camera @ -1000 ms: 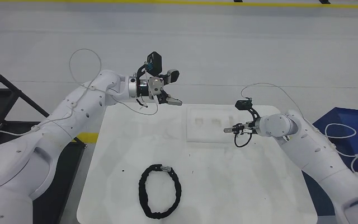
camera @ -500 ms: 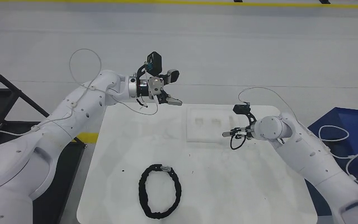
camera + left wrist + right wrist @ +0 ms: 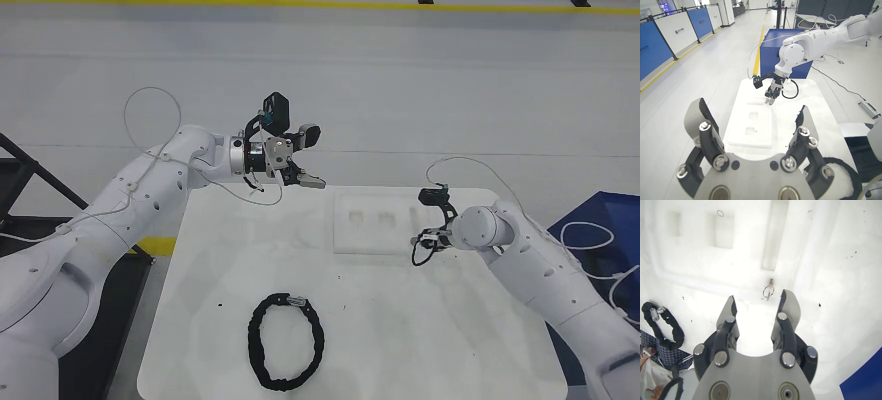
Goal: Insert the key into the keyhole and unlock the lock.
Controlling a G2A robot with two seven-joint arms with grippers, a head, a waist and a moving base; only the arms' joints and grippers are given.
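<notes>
– Locating the key (image 3: pixel 769 290). Position?
– Stands upright in the white foam tray (image 3: pixel 694 256), just off the end of the long slot. Small, silver, thin-bladed, threaded through a wire ring.
– Right gripper (image 3: pixel 757 303) status?
– Parted moderately, holding nothing. Poised above the tray just short of the key, with one fingertip (image 3: pixel 784 298) beside the ring.
– Left gripper (image 3: pixel 753 121)?
– Spread wide, holding nothing. Held above the far edge of the table (image 3: pixel 200 300).
– Lock (image 3: pixel 287 340)?
– Black sleeved chain closed in a loop, joined by a short silver cylinder. Rests on the table near the front edge, well apart from key and tray.
</notes>
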